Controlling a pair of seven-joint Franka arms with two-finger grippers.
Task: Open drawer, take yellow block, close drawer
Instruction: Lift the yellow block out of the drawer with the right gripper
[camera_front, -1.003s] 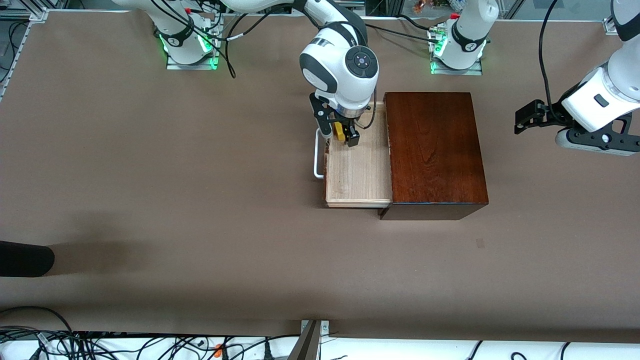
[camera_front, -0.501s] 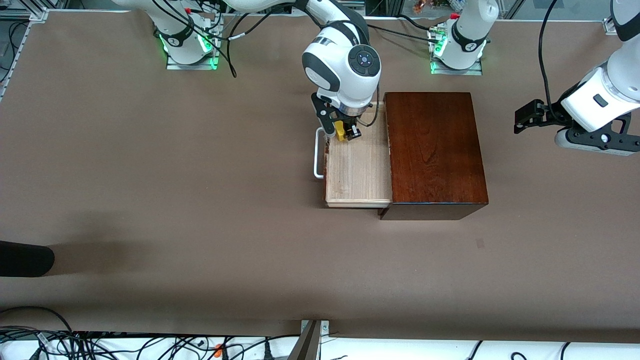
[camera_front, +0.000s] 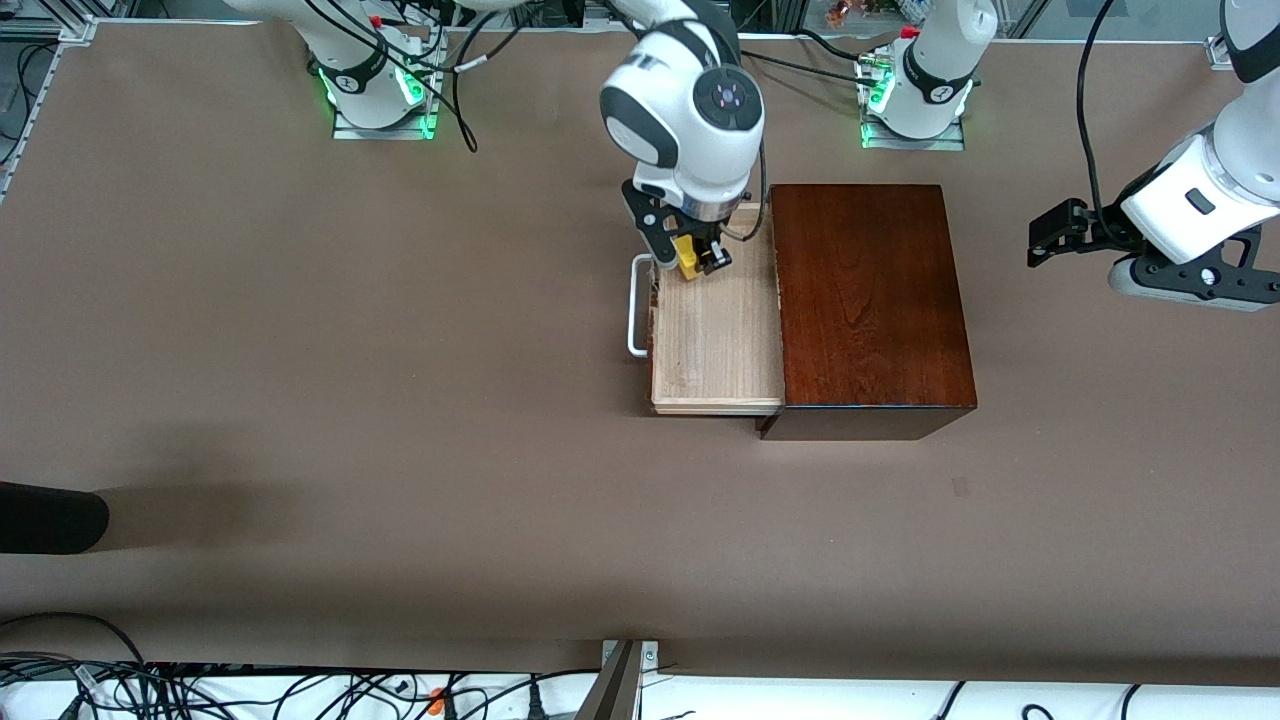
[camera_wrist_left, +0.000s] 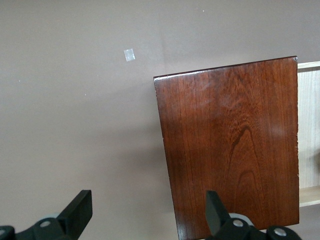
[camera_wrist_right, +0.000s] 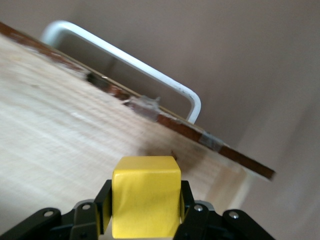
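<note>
The drawer is pulled out of the dark-brown wooden box toward the right arm's end of the table, its white bar handle at the outer edge. My right gripper is shut on the yellow block and holds it above the drawer's pale tray. In the right wrist view the yellow block sits between the black fingers, over the tray and near the handle. My left gripper is open and empty, held in the air off the box toward the left arm's end; it shows the box top.
The two arm bases stand along the table's edge farthest from the front camera. A dark object lies at the table edge at the right arm's end. A small pale mark is on the brown table surface.
My right gripper has lifted the yellow block up out of the drawer tray and shifted slightly toward the box. The left arm has not moved.
</note>
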